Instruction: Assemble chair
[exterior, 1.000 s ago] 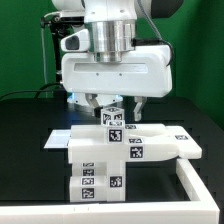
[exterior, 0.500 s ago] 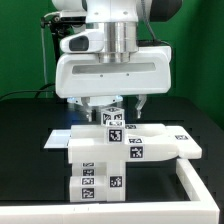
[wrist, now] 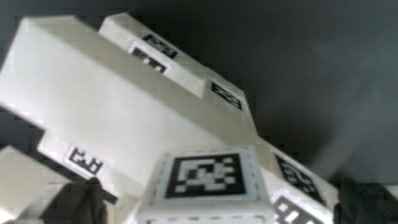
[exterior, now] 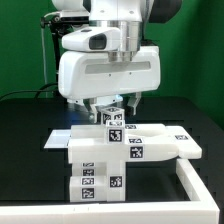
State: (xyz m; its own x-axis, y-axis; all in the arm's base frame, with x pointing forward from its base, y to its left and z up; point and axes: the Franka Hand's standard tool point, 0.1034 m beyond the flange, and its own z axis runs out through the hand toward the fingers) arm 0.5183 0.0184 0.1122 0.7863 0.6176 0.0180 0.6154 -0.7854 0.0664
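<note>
The white chair assembly (exterior: 112, 152) stands on the black table, made of chunky bars with black-and-white tags on its top and front. An upright tagged bar end (exterior: 114, 119) rises at its back. My gripper (exterior: 112, 107) hangs right above it, jaws open, one finger (exterior: 88, 106) on each side of that bar end. In the wrist view the tagged bar end (wrist: 210, 176) sits between the dark fingers (wrist: 79, 198), with a gap on each side. The gripper (wrist: 217, 208) grips nothing. The chair's long white bars (wrist: 125, 100) stretch away beyond it.
A low white L-shaped wall (exterior: 198, 186) runs along the exterior view's right and front, close to the chair. A green wall stands behind. Black cables (exterior: 45, 60) hang at the exterior view's left, behind the arm.
The gripper body has turned about its vertical axis and looks narrower now. The fingers stay over the same tagged bar end. The chair has not moved.
</note>
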